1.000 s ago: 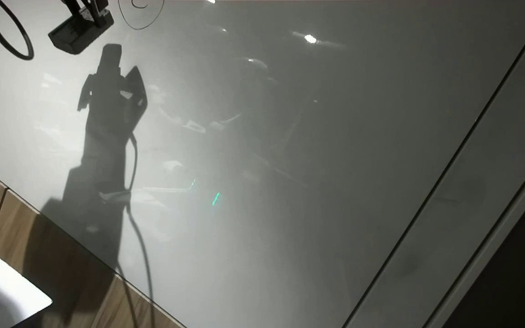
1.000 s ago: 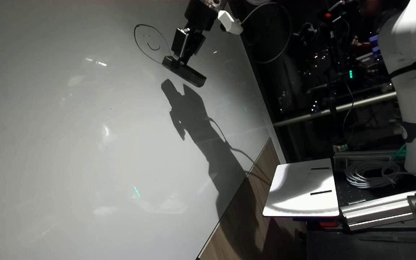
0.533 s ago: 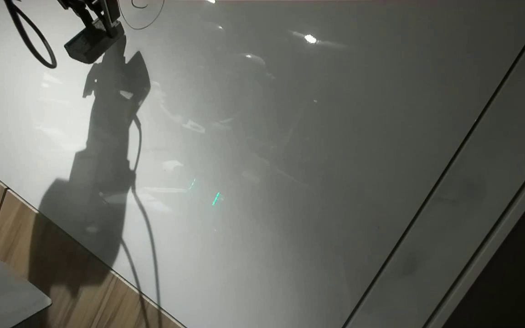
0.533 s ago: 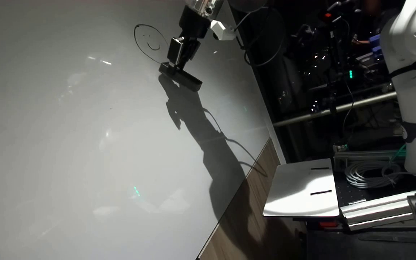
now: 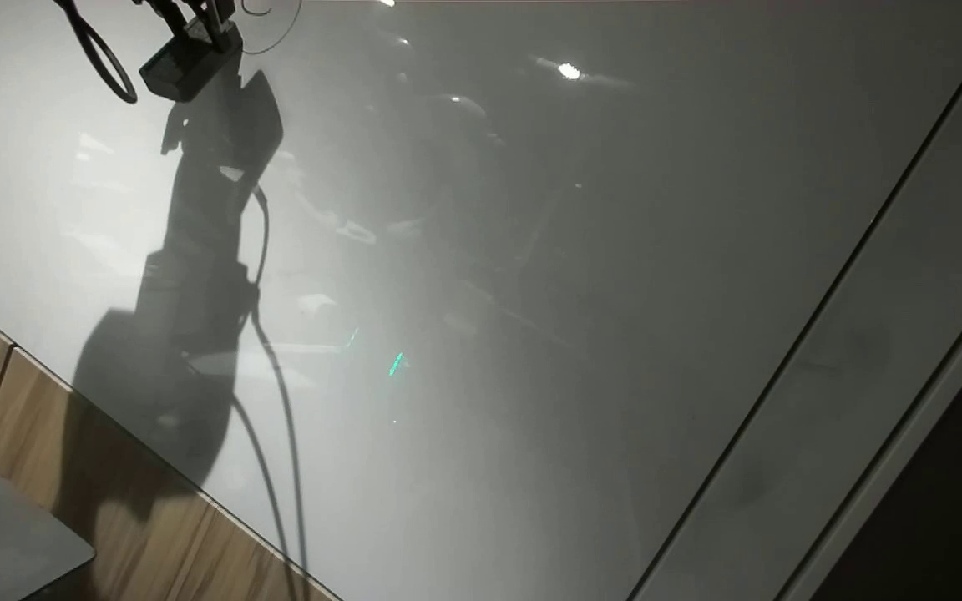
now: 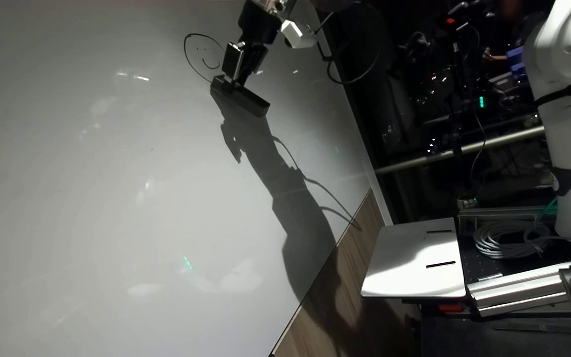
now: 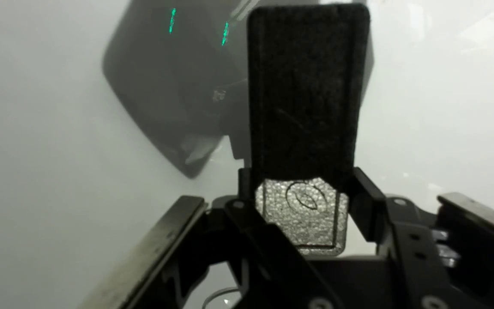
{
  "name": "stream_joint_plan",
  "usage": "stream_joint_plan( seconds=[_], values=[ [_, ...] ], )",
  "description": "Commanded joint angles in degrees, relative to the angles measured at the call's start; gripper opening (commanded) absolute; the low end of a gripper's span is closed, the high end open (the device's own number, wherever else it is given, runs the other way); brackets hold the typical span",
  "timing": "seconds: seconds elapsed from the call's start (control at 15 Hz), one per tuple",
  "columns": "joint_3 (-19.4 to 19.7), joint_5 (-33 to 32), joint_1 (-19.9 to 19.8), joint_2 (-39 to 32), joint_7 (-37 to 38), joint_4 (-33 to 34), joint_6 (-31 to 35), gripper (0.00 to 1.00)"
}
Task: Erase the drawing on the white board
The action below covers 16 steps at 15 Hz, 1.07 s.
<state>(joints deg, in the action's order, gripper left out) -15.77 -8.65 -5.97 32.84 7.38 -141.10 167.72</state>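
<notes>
The white board (image 6: 117, 198) is filling much of both exterior views and lying behind my jaws in the wrist view. Its glossy grey face is catching a bright glare spot (image 5: 569, 72) and green streaks (image 5: 396, 365), and a thin dark line (image 5: 821, 302) is running diagonally across it. My jaws are pinching a dark block (image 6: 241, 96) in front of the white board; whether the dark block is touching it I cannot tell. The drawing (image 6: 204, 63), a smiling face inside a loop, is showing in an exterior view just beside the dark block, partly hidden behind my jaws. A large shadow (image 5: 205, 209) is stretching over the white board and onto the wooden strip (image 5: 30, 401) along its edge. Beyond, the room (image 6: 404, 114) is lying dark, with a pale bar (image 6: 503, 141) crossing it; a flat plate (image 6: 404, 277) with two dark slots is jutting out near the wooden strip, and a coiled cable (image 6: 491, 248) is resting near my white arm (image 6: 568, 148).
</notes>
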Motion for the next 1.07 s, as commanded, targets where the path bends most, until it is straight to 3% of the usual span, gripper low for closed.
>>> stream_joint_plan(
  seconds=[0.0,0.47,1.0],
  values=[
    [-1.2,-1.8,-2.3,-0.2,1.6,2.6,-0.7,0.3],
    [-0.6,-2.3,-3.0,-0.9,1.5,6.9,-2.8,0.3],
    [-0.6,-4.2,-4.5,-3.2,2.5,16.3,-7.8,0.3]
  ],
)
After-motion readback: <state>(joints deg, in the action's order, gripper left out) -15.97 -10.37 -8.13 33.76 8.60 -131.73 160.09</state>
